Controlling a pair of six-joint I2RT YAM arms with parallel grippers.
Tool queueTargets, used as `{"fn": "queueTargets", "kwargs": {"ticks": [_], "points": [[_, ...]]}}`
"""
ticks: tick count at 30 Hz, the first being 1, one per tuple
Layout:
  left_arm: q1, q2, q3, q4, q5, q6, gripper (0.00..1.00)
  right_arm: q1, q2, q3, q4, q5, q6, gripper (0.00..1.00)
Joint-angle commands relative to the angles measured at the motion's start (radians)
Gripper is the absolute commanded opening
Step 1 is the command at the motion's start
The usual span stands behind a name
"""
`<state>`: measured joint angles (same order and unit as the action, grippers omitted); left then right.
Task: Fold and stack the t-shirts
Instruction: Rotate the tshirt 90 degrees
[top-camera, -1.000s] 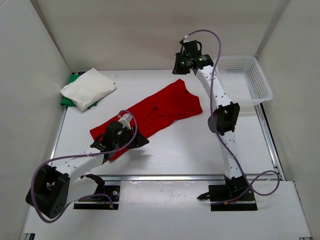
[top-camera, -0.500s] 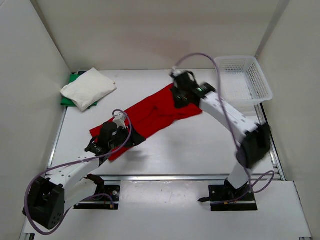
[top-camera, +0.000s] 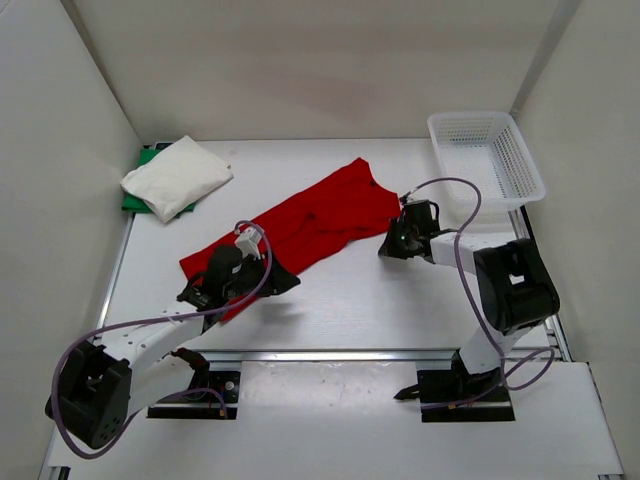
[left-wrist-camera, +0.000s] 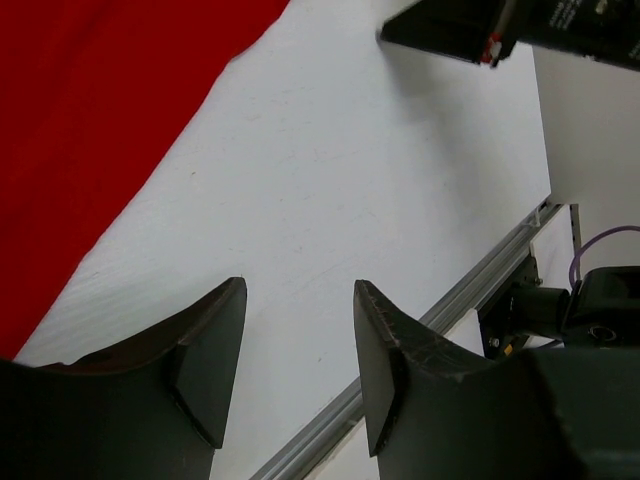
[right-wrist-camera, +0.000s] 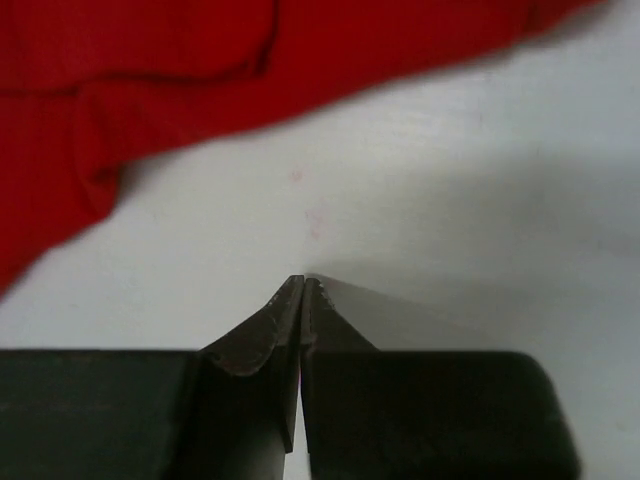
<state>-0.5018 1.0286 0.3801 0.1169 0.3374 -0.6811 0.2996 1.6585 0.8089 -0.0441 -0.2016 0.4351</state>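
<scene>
Your R tool (right-wrist-camera: 302, 285), up over the back of the counter (top-camera: 380, 300) a sec ago, now sits clenched on nothing just off the right hem of the red t-shirt (top-camera: 310, 215), L tool (left-wrist-camera: 300, 300) released at its near-left end, fold already begun.

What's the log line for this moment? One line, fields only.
red t-shirt: partly folded on table | left gripper: jaws open, empty, by shirt's edge | right gripper: jaws shut, empty, beside shirt
</scene>
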Motion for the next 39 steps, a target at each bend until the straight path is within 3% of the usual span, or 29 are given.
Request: {"fn": "queueTargets", "kwargs": {"ticks": [1, 5, 11, 15, 17, 22, 26, 33, 39], "points": [[-0.006, 0.005, -0.020, 0.046, 0.006, -0.012, 0.58, -0.017, 0.038, 0.030, 0.167, -0.025, 0.037, 0.00], [-0.003, 0.028, -0.003, 0.047, 0.009, -0.006, 0.58, -0.027, 0.167, 0.123, 0.152, -0.041, 0.036, 0.00], [-0.009, 0.057, 0.023, 0.029, 0.003, -0.003, 0.58, -0.063, 0.437, 0.533, -0.011, -0.051, 0.002, 0.00], [-0.017, 0.057, 0.025, 0.029, -0.017, -0.009, 0.58, -0.080, 0.378, 0.688, -0.097, -0.019, -0.039, 0.01], [-0.020, 0.068, 0.028, 0.035, -0.008, -0.011, 0.59, -0.065, 0.240, 0.626, -0.102, -0.016, -0.053, 0.05], [-0.017, 0.091, 0.051, 0.044, 0.006, -0.006, 0.59, 0.045, -0.070, 0.195, 0.118, 0.001, 0.033, 0.36], [0.055, 0.053, 0.078, -0.029, 0.015, 0.028, 0.60, 0.218, -0.102, -0.051, 0.318, -0.051, 0.206, 0.38], [0.103, -0.048, 0.118, -0.117, 0.005, 0.048, 0.63, 0.447, 0.108, 0.051, 0.421, 0.010, 0.339, 0.46], [0.147, -0.079, 0.115, -0.166, 0.020, 0.060, 0.62, 0.509, 0.297, 0.165, 0.449, 0.019, 0.439, 0.43]]}}
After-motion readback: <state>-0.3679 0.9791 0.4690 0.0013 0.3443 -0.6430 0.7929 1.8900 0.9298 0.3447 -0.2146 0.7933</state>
